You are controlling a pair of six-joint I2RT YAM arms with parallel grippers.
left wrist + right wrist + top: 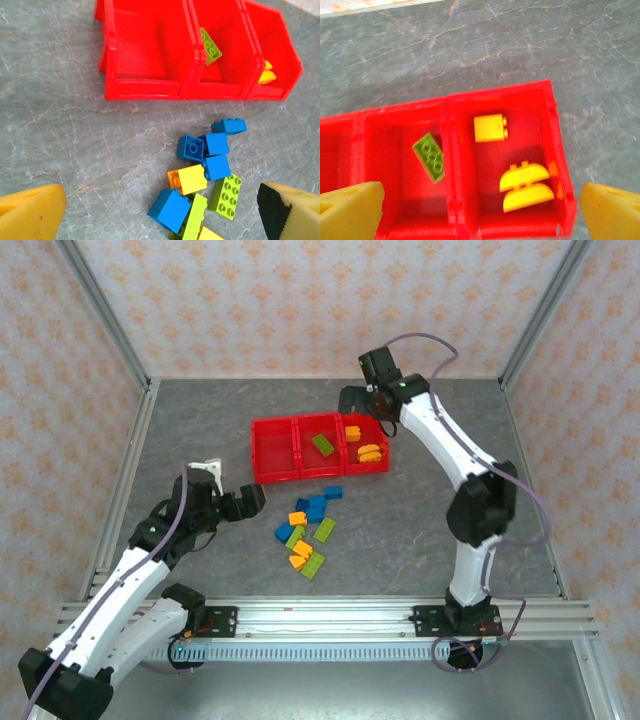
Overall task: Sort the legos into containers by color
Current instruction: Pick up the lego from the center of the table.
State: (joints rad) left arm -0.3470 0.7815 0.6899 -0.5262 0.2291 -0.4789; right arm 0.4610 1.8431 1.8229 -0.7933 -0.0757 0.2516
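The three joined red bins (275, 452) sit in a row near the middle of the table (180, 440). The left bin is bare. The middle bin holds one green brick (429, 157), lying at a slant. The right bin holds three orange-yellow pieces: a square block (490, 128) toward the back and two half-round pieces (526, 187) side by side in front of it. The right gripper (355, 402) hangs over the back edge of the right bin. Its yellow pads (350, 210) stand wide apart with nothing between them, and the middle and right bins lie below. The loose legos (308, 530) lie in a scattered cluster on the table just in front of the bins, toward the arms. Several blue bricks (217, 143) lie nearest the bins, with a yellow block (189, 179) touching them. Green bricks (226, 196) and more orange ones are mixed in on the near side. The left gripper (250, 502) is to the left of this cluster, above the table, pointing toward it. Its pads (30, 212) are also spread wide and hold nothing.
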